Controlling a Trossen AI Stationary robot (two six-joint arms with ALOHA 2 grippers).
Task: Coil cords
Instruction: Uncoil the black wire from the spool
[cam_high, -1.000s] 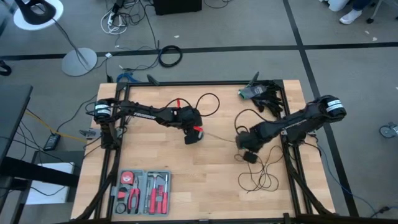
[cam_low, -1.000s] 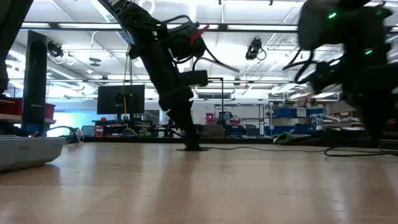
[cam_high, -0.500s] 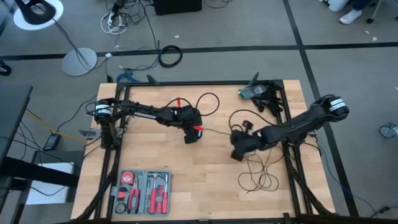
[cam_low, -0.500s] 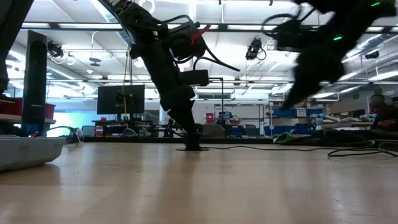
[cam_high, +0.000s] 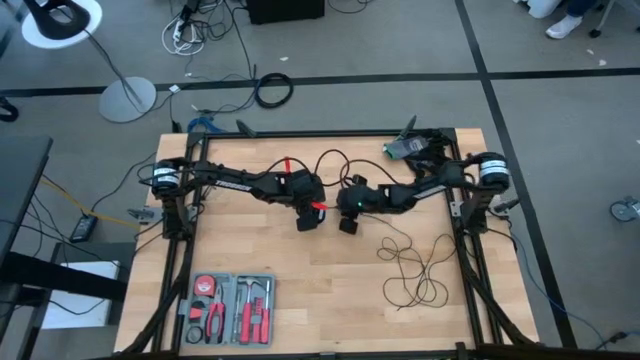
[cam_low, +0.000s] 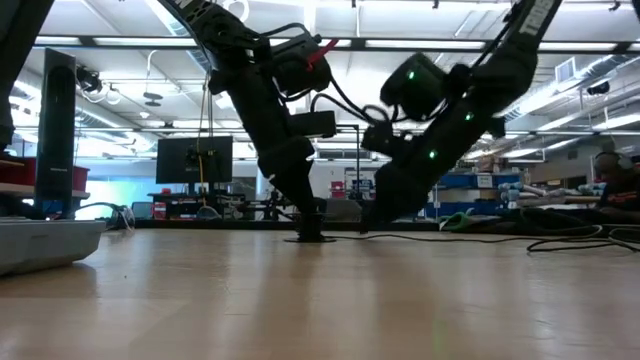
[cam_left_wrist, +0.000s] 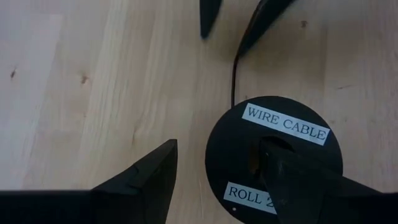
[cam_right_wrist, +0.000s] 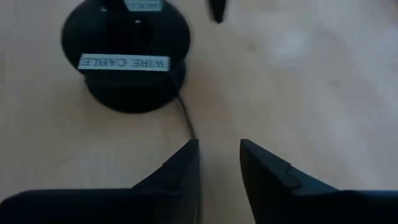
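Note:
The cord is a thin black wire ending in a black disc (cam_left_wrist: 273, 152) labelled WIRE CABLE, which lies flat on the table's middle. From the disc the wire (cam_right_wrist: 185, 121) runs to my right gripper, and its loose loops (cam_high: 415, 270) lie on the table's right near part. My left gripper (cam_high: 308, 218) (cam_left_wrist: 219, 148) stands open over the disc, pointing steeply down. Just right of it, my right gripper (cam_high: 347, 224) (cam_right_wrist: 217, 148) is open and low. The wire passes by the inner side of one of its fingers (cam_right_wrist: 183, 168); whether they touch I cannot tell. My left gripper comes at the disc from above, slanting down. One fingertip (cam_left_wrist: 280, 174) stands on the hole at the middle of the disc's top face (cam_left_wrist: 258, 155). The other finger (cam_left_wrist: 146, 177) stands beside the disc, clear of its rim. The disc lies flat on the table.
A grey tool case (cam_high: 228, 308) with red-handled tools sits at the near left corner. Dark gear (cam_high: 415, 150) is piled at the far right corner. Bare wood (cam_high: 300, 290) lies between the case and the wire loops.
My right gripper has swept toward the table's left edge, from beside the wire loops to close by the disc and my left gripper. It has stayed about as low and turned to point another way.

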